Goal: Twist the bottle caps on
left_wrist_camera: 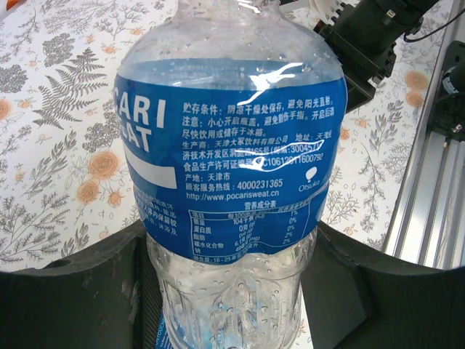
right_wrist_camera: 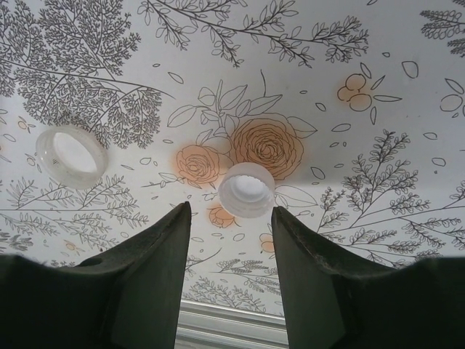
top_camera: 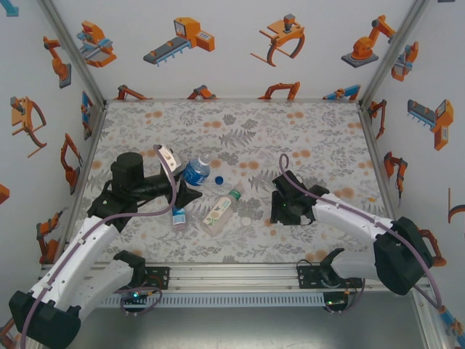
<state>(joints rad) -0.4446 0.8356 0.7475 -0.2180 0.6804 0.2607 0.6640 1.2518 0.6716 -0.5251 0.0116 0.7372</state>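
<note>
Jaws of the right gripper [right_wrist_camera: 232,211] stand apart, released, low over the table [right_wrist_camera: 378,87] and well to the right of the wide bottle [top_camera: 218,212]. A white cap [right_wrist_camera: 247,190] lies on the table just past the fingertips, in line with the gap between them; whether either finger touches it I cannot tell. The rail [right_wrist_camera: 232,323] at the table's near edge shows between the fingers.

A second cap [top_camera: 246,220], also white, lies just right of the wide bottle's near end, apart from the first. The wide bottle lies on its side, its green neck ring pointing away and to the right. Just left of it is the lying bottle [top_camera: 179,217], slim, with a blue label, also on its side.

Beyond and left of the wide bottle, the left gripper [left_wrist_camera: 231,247] is clenched on the held bottle [left_wrist_camera: 232,138]. Its fingers [left_wrist_camera: 80,291] press the clear body below the blue label. A blue cap [top_camera: 219,179] rests on the table beyond the wide bottle's neck, just right of the held bottle.
</note>
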